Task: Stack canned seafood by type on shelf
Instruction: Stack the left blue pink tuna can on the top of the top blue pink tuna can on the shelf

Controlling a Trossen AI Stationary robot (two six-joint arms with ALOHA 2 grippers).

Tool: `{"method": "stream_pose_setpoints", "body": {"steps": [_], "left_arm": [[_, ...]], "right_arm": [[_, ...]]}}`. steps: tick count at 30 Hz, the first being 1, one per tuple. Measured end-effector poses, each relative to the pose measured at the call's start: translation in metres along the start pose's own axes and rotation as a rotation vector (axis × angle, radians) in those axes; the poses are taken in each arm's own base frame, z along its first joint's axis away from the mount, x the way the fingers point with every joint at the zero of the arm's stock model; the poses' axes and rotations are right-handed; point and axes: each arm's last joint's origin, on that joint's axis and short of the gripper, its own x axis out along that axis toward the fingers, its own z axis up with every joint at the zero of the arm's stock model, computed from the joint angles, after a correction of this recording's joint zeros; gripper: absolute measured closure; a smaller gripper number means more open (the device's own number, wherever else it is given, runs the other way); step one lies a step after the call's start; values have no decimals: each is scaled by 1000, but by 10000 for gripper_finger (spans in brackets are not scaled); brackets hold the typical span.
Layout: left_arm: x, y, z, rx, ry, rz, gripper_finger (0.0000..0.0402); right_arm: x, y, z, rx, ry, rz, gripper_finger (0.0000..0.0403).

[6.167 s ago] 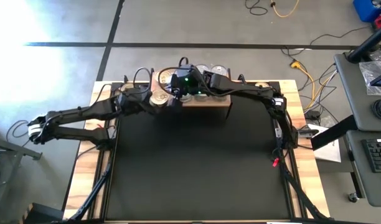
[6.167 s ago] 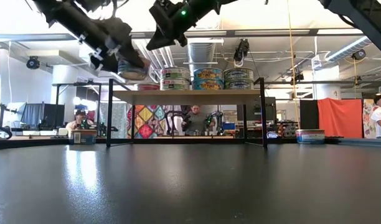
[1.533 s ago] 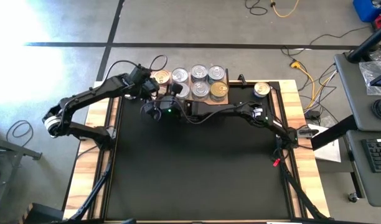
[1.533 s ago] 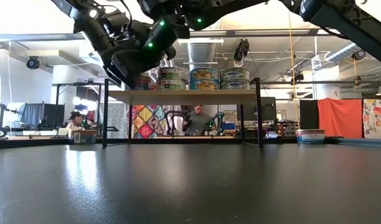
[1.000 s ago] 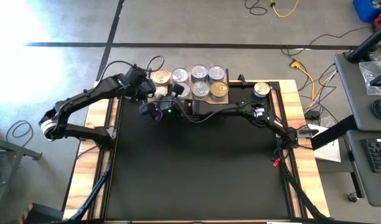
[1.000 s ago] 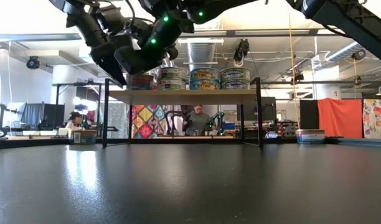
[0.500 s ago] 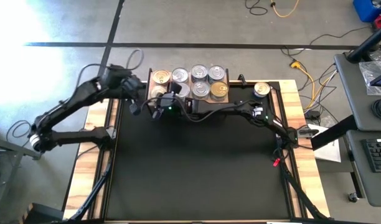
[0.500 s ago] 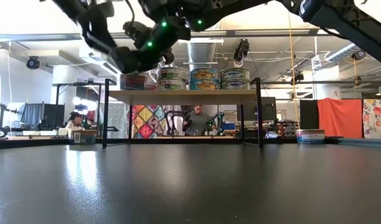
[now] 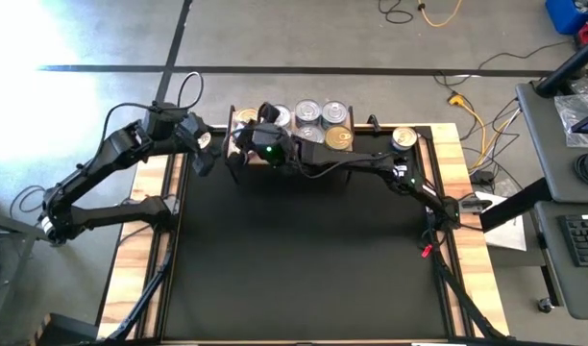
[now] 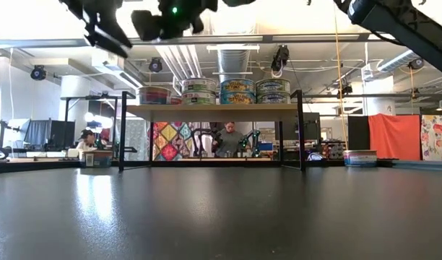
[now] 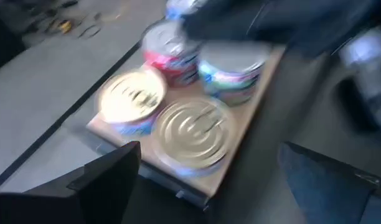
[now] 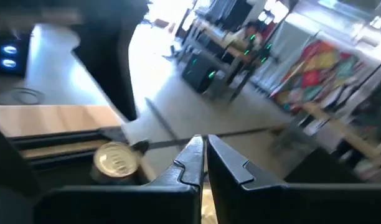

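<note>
The shelf (image 10: 221,110) stands at the table's far edge on thin black legs. Several tins (image 9: 308,113) sit on it in short stacks, most with silver lids. Two low tins stand at the shelf's left end. My left gripper (image 9: 203,154) hangs open just left of the shelf. In its wrist view (image 11: 209,152) two gold-lidded tins show on the board's end. My right gripper (image 9: 234,159) is shut and empty, high over the shelf's left near corner (image 12: 206,146).
One gold-lidded tin (image 9: 403,137) stands on the table's far right, right of the shelf, and shows in the low view (image 10: 360,157). Another gold-lidded tin (image 12: 116,160) lies beyond my right fingers. The black mat (image 9: 304,250) fills the near part. A person sits in the room behind.
My left gripper has drawn back from the shelf's left end toward the table's left edge and risen, leaving a low tin standing there. My right gripper has risen above the shelf's left end and shifted a little toward the far edge.
</note>
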Motion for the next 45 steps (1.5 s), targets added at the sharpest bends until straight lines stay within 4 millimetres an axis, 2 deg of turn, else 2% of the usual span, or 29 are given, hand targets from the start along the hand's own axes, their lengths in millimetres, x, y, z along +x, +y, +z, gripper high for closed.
{"method": "stream_pose_setpoints", "body": {"steps": [2,5,8,10,13,17,20,22,27,30,33,36,40,45], "left_arm": [[1,2,-4,-7,53,76,45],[4,7,-10,4,147,177,57],[5,10,-13,-45,190,137,83],[8,14,-13,-85,208,122,110],[18,28,-17,-138,273,173,166],[35,58,-24,-283,332,268,267],[42,83,-30,-483,254,349,355],[42,94,-28,-602,134,371,389],[44,105,-22,-876,-132,455,371],[55,111,-25,-1028,-193,493,374],[73,116,-39,-1164,-197,540,386],[88,120,-51,-1345,-274,589,398],[108,119,-80,-1604,-336,685,401],[126,112,-98,-1664,-300,781,401]], "right_arm": [[-11,-2,15,-56,-25,-29,390],[-40,-10,38,-165,-40,-56,390],[-70,-29,55,-229,63,-117,390],[-86,-42,55,-232,158,-117,390],[-104,-55,46,-183,290,-89,390],[-136,-72,42,-116,404,-73,390],[-161,-83,43,-74,452,-74,390],[-174,-82,40,-64,471,-108,390],[-207,-76,37,-62,446,-207,390],[-220,-78,35,-60,427,-237,390],[-223,-77,27,-58,435,-252,390],[-226,-78,22,-59,445,-253,390],[-231,-85,20,-72,444,-254,390],[-231,-95,14,-102,464,-264,390]]}}
